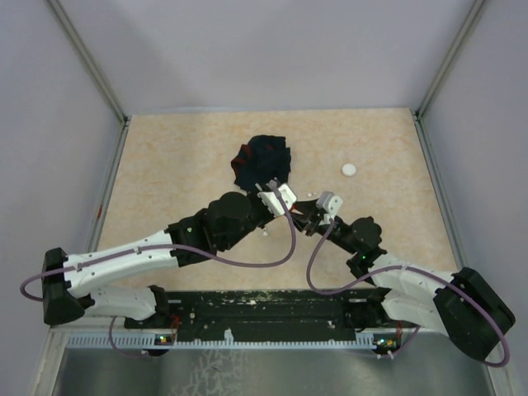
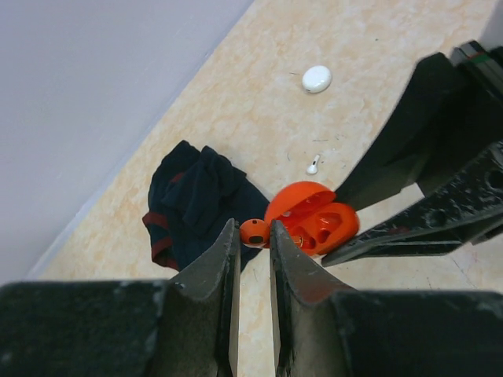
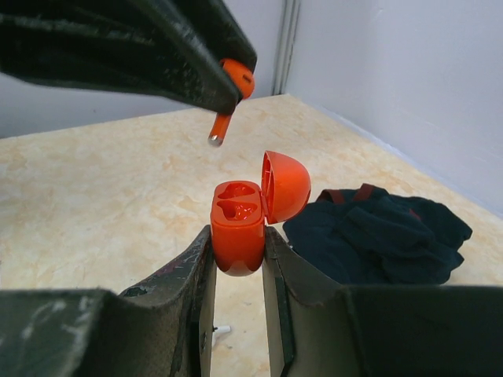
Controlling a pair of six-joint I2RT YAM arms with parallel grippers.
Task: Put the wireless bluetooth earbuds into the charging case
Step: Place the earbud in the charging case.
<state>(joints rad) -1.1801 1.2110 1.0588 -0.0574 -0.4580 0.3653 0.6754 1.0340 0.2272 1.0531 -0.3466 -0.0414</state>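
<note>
Nearest the top camera, the two arms reach from their bases toward mid-table. The left gripper [image 1: 276, 196] and right gripper [image 1: 318, 211] meet just in front of the navy cloth [image 1: 262, 158], and a white disc [image 1: 350, 170] lies apart to the right on the table [image 1: 165, 165]; earbud and case are too small to make out here. In the left wrist view the nearest things are that gripper's jaws, clamped on the round head of a red earbud [image 2: 253, 231] just beside the open charging case [image 2: 316, 221], while a white earbud [image 2: 313, 166] lies on the table beyond. In the right wrist view the jaws are clamped on the lower body of the case, which stands upright with its lid hinged back toward the cloth and both wells apparently empty. The red earbud hangs above the case, a little to one side and clear of it, stem down. Both pieces look light, hard and glossy, so likely slippery. The head seems the right place to hold the earbud, since that leaves the stem free to enter a well, and the case is best pinched on its flat sides below the hinge.
</note>
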